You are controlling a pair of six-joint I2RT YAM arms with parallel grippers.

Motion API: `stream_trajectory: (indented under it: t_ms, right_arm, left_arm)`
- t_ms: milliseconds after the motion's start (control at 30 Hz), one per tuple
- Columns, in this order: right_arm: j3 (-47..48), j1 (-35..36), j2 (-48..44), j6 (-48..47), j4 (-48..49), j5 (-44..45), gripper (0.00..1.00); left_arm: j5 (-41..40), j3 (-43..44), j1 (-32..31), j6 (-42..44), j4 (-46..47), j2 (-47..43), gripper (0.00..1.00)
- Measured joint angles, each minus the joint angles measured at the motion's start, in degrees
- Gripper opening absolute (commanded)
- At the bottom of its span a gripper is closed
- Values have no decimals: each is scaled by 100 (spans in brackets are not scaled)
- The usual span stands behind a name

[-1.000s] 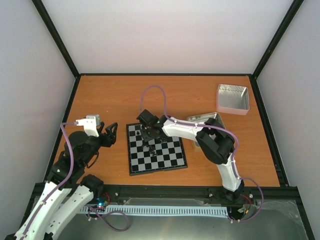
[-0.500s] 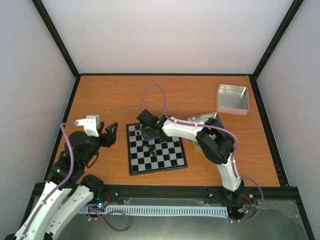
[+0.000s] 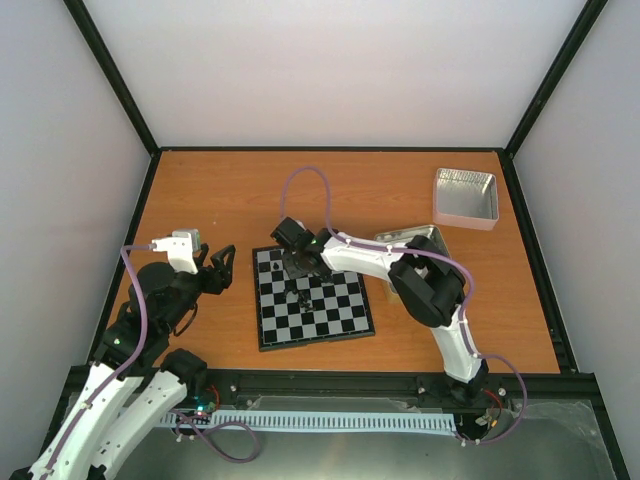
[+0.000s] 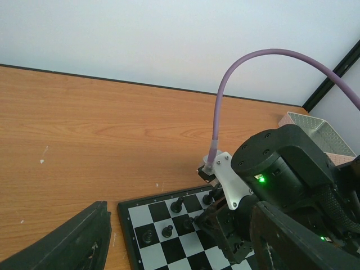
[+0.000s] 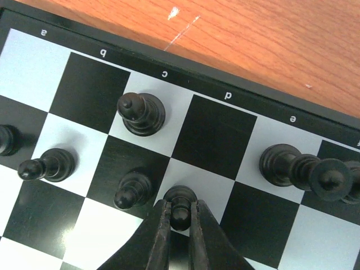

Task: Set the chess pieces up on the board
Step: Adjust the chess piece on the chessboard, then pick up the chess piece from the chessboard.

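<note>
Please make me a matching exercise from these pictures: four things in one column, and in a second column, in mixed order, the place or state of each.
1. left gripper
2. right gripper
3. far tin
4. black piece by letter c

A. upright on a light square
B. clamped on a black pawn
C. open, off the board, on its left
D. near the table's far right corner

Pairs: 1-C, 2-B, 3-D, 4-A

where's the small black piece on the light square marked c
Right wrist view, upper left of centre: the small black piece stands on the lettered edge row of the checked chessboard, up-left of the black pawn pinched by the right gripper.
</note>
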Motion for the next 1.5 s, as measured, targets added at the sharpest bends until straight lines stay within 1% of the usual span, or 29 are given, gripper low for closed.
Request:
stream_trajectory:
  t_ms: [133, 300, 500, 567, 700, 800, 900, 1000, 1167, 1500]
  right_arm:
    - [28, 0, 50, 39, -2, 13, 12]
    - [44, -4, 57, 101, -48, 17, 21]
    - [33, -7, 4, 149, -170, 17, 24]
    - [-52, -4, -151, 160, -173, 20, 25]
    - [-400, -4, -765, 219, -186, 57, 26]
    - [-715, -7, -1276, 284, -186, 85, 29]
    - [-1008, 11, -1554, 348, -186, 7, 31]
    - [-1231, 166, -1589, 350, -247, -79, 31]
    - [-1340, 531, -1587, 452, -389, -216, 21]
    - [-1366, 560, -1421, 560, -402, -289, 24]
  left_arm:
    - [2, 0, 0, 0, 0, 0, 69]
    - [0, 0, 0, 0, 0, 0, 69]
    - [2, 0, 0, 0, 0, 0, 69]
    - [0, 0, 0, 0, 0, 0, 69]
    - [2, 0, 0, 0, 0, 0, 69]
    - [2, 0, 0, 0, 0, 0, 69]
    - [4, 0, 0, 0, 0, 0, 69]
    - [7, 0, 0, 0, 0, 0, 69]
    - [7, 0, 0, 0, 0, 0, 69]
    - [7, 0, 0, 0, 0, 0, 69]
